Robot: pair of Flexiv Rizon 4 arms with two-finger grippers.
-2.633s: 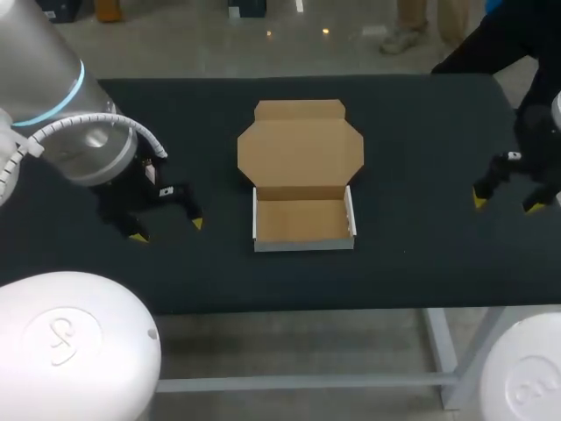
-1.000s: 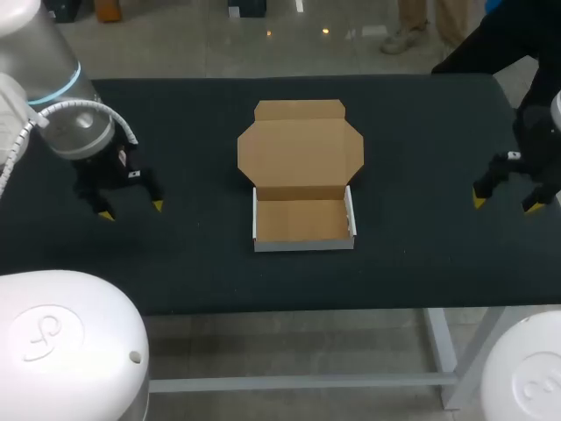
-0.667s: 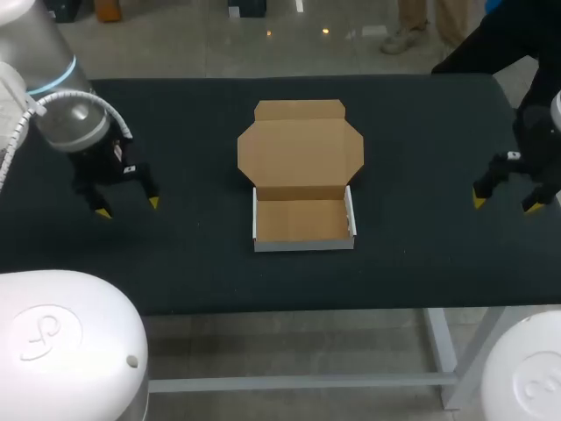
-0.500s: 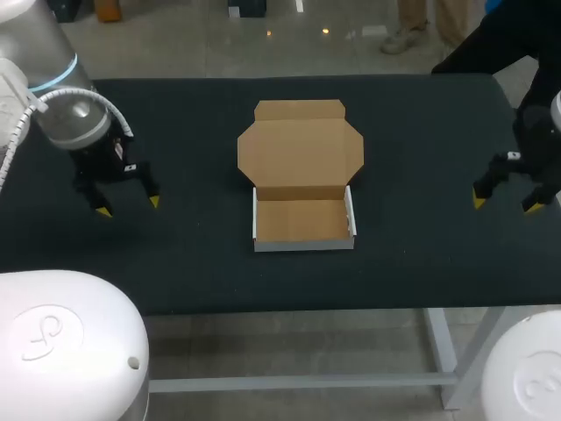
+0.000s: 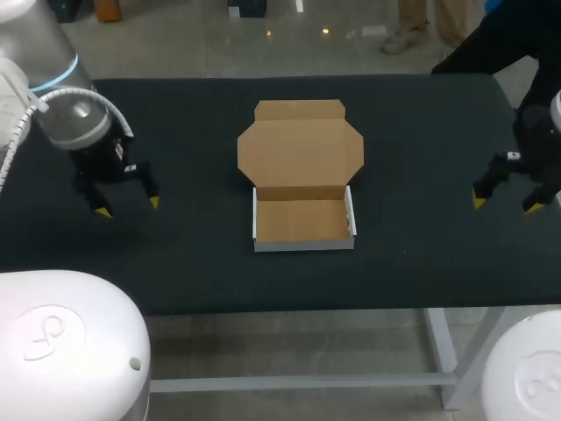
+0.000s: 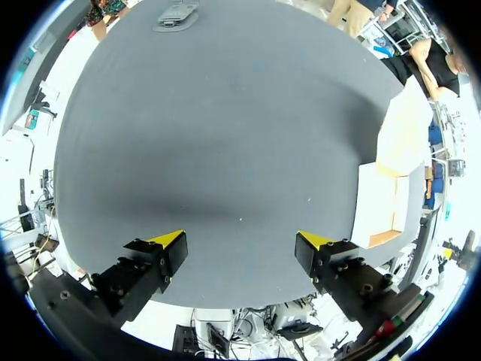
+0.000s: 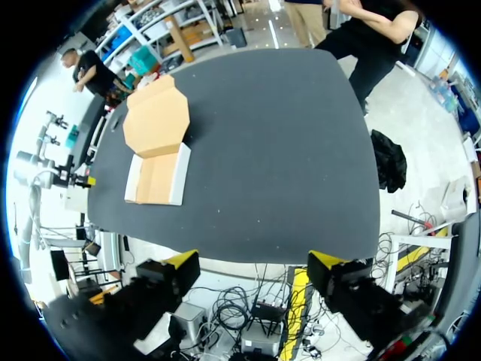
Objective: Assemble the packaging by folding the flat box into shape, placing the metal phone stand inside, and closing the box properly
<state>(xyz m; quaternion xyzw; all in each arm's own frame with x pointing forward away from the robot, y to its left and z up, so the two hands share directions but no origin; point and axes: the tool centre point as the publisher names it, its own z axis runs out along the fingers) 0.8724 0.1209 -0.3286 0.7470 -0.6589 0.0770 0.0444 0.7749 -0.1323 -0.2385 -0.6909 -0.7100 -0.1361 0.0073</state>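
The cardboard box (image 5: 301, 221) sits around the middle of the black bench (image 5: 421, 132), a little nearer the far edge than the near one. Its shallow tray is folded up with white outer walls and a brown inside, and nothing lies in it. Its lid (image 5: 300, 149) lies open and flat toward the far edge, and the tuck flap (image 5: 299, 110) is at its far end. The left gripper (image 5: 129, 207) hangs over the bench's left end, well apart from the box, its fingers spread wide with nothing between them. The right gripper (image 5: 505, 203) hangs over the right end, near the right edge, likewise wide open and holding nothing. In the left wrist view a small grey object (image 6: 176, 13) lies far ahead of the gripper by the bench's edge, too small to make out further.
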